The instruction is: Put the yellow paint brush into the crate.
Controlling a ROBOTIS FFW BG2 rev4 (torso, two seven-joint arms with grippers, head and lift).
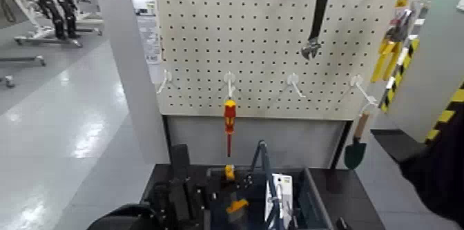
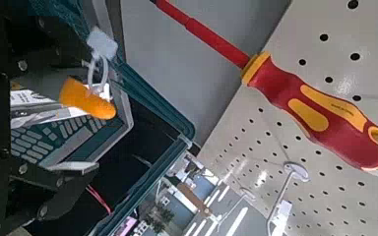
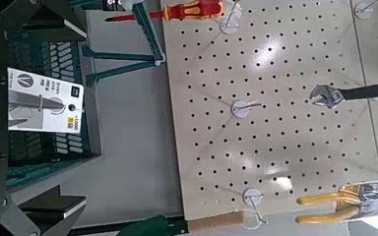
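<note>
The yellow paint brush (image 2: 84, 96) shows its orange handle end with a white loop, and its grey part (image 2: 47, 140) lies between the dark fingers (image 2: 34, 54) of my left gripper (image 2: 71, 113). The jaws stand apart on either side of it, open. In the head view the brush's orange bits (image 1: 237, 206) sit inside the crate (image 1: 314, 202), with my left gripper (image 1: 207, 202) low over the crate's left side. The crate's rim (image 2: 167, 110) lies just beyond the brush. My right gripper (image 3: 34, 110) hangs open over the crate (image 3: 91, 108), holding nothing.
A white carded package (image 1: 279, 195) lies in the crate beside its raised folding handle (image 1: 264, 157). On the pegboard (image 1: 276, 46) hang a red-and-yellow screwdriver (image 1: 229, 119), a wrench (image 1: 316, 22), a green trowel (image 1: 356, 148) and yellow pliers (image 1: 385, 56). A grey post (image 1: 134, 74) stands at left.
</note>
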